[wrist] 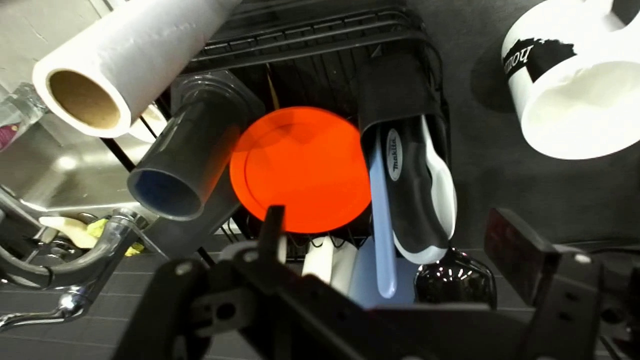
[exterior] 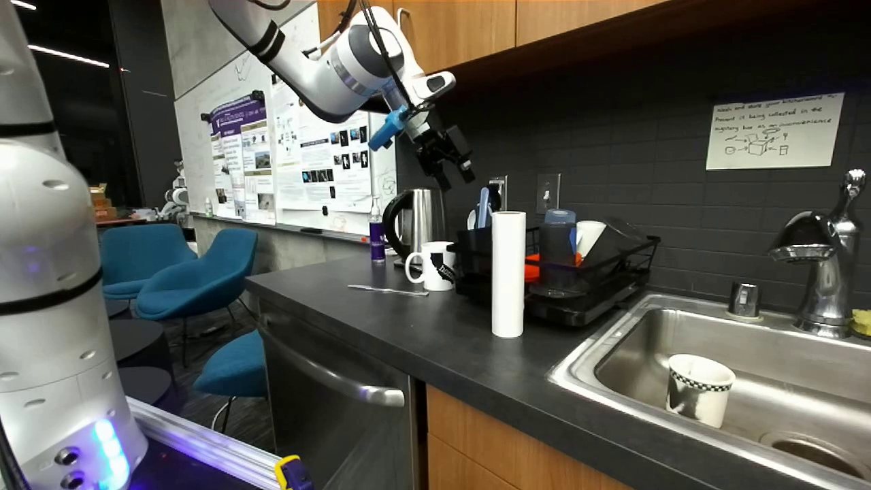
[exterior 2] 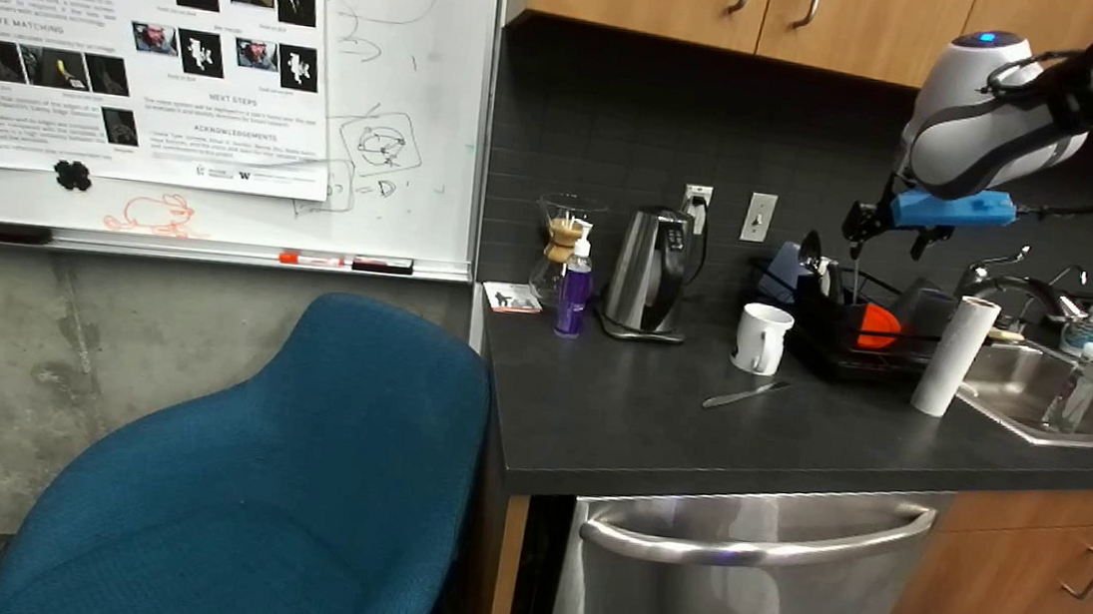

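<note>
My gripper (wrist: pixel 390 220) stands open above the black dish rack (exterior: pixel 578 303), its fingers spread wide with nothing held. Several handles rise from a black utensil holder (wrist: pixel 395 85) and appear between the fingers in the wrist view: a light-blue handle (wrist: pixel 383 230), a black-and-grey handle (wrist: pixel 414 205) and a white utensil (wrist: pixel 442 185). A shiny black rounded utensil (wrist: pixel 455 280) shows behind them. Beside the holder an orange dish (wrist: pixel 305 170) lies in the rack, with a dark grey cup (wrist: pixel 175 160) leaning next to it. Both exterior views show the gripper (exterior: pixel 456 180) near the utensil tops.
A white paper roll (exterior: pixel 509 272) stands upright before the rack. On the counter are a white mug (exterior 2: pixel 761 340), a knife (exterior 2: pixel 745 394), a steel kettle (exterior 2: pixel 648 272) and a purple bottle (exterior 2: pixel 574 290). The sink (exterior: pixel 578 361) contains a checkered-rim mug (exterior: pixel 699 391). Wooden cabinets (exterior: pixel 463 34) hang overhead.
</note>
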### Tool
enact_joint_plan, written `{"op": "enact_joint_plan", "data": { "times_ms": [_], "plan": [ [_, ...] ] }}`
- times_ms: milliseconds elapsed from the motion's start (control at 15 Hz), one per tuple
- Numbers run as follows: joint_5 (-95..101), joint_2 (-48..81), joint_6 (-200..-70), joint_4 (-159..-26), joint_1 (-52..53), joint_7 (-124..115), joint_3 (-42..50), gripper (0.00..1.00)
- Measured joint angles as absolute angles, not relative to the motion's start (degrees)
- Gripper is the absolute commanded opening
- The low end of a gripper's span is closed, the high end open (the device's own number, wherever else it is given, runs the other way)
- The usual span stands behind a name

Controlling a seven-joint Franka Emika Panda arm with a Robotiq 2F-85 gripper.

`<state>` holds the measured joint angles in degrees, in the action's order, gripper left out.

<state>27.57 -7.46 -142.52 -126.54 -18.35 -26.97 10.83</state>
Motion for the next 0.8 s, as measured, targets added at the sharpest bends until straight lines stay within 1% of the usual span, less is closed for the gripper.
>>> {"op": "enact_joint_plan", "data": {
  "times_ms": [800],
  "plan": [
    [39.1, -1.1, -142.5, -120.6, -18.3, -40.2, 11.7, 1.0]
  ]
}}
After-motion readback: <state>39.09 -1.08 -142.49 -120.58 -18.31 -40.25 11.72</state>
